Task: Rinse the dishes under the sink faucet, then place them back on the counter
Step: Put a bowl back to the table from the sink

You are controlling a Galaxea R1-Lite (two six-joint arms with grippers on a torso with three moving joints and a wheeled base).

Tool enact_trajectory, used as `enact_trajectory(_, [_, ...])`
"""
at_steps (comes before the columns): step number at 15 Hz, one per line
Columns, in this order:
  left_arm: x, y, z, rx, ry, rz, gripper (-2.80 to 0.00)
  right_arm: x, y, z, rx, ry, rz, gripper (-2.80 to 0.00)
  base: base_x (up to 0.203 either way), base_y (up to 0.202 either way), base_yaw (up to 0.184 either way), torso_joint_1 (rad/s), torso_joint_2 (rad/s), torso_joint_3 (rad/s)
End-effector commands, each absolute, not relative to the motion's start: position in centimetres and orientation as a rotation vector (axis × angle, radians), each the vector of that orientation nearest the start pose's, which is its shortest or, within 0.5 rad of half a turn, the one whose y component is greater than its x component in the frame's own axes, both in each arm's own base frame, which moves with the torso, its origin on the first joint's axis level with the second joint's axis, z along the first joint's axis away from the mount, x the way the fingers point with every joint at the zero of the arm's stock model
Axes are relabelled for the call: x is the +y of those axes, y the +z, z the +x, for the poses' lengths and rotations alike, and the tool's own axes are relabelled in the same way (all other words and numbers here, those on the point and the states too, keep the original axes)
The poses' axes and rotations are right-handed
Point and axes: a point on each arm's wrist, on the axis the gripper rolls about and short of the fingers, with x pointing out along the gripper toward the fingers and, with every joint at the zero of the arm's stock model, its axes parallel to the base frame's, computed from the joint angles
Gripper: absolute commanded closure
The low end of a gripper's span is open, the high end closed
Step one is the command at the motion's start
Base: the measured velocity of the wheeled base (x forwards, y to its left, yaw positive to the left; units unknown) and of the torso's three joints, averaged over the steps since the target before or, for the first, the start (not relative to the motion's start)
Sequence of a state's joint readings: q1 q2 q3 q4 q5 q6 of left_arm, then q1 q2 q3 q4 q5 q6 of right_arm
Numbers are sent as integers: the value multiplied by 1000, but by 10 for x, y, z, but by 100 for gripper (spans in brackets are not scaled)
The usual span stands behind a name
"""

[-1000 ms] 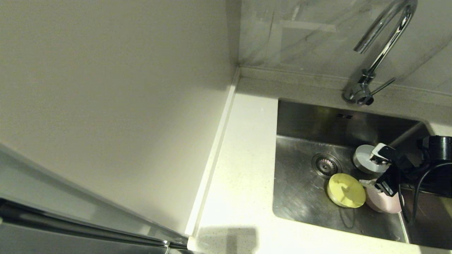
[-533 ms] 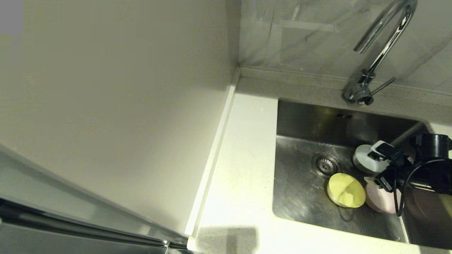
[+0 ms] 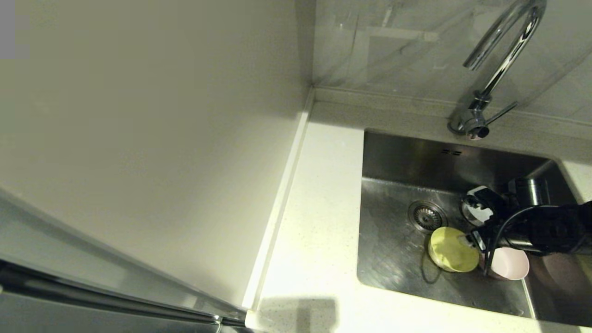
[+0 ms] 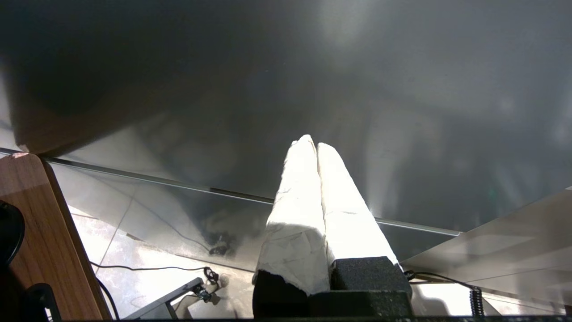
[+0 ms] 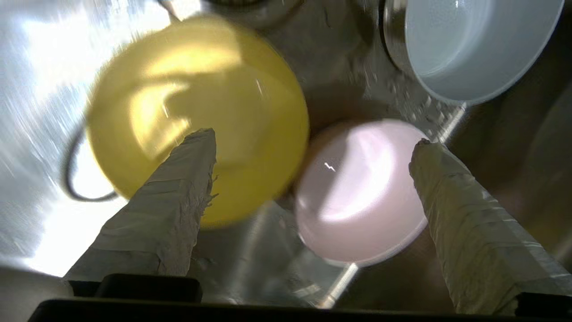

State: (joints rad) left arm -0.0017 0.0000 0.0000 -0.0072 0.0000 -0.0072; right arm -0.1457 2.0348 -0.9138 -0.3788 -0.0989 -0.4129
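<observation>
Progress: all three bowls are sitting in the sink [image 3: 393, 259], lower right of the head view; none is resting on the desk [image 3: 319, 222] yet. No water is showing at the faucet [image 3: 502, 64], upper right. Judged from this, the return to the desk is wholly outstanding, and whether rinsing is done cannot be told.

Left to right in the basin: the drain [image 3: 426, 215]; the yellow bowl [image 3: 451, 252] lying just right of it; the white bowl [image 3: 476, 213] above, partly hidden by the arm; the pink bowl [image 3: 508, 263] just beside the yellow one.

The right end effector [image 3: 476, 226] is hovering over the bowls with its fingers [image 5: 178, 197] spread wide, gripping nothing; in its wrist view the pink bowl is lying between them. The likely next step is a grasp on that bowl.

The left end effector [image 4: 315, 147] is parked off the desk, fingers pressed together.

Surface and room: the desk is pale speckled stone, running along a plain cream wall [image 3: 138, 115] at left, with marbled panelling [image 3: 393, 46] behind the faucet.
</observation>
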Motion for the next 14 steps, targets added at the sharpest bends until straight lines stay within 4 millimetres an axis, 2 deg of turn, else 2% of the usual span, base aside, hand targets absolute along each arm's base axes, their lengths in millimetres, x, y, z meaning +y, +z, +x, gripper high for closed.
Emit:
enact_trajectory(1, [0, 75, -23, -5, -2, -8, 0, -47, 79, 367, 737, -92, -326, -280, 0, 0, 0, 0, 0, 0])
enact_trajectory(4, [0, 75, -23, -5, -2, -8, 0, -47, 92, 385, 680, -128, -243, -280, 0, 0, 0, 0, 0, 0])
enact_trajectory(9, [0, 75, -23, -5, -2, -8, 0, -52, 89, 414, 636, -198, -205, -280, 0, 0, 0, 0, 0, 0])
enact_trajectory(14, [0, 75, -23, -5, -2, -8, 0, -68, 75, 424, 686, -263, -205, -280, 0, 0, 0, 0, 0, 0])
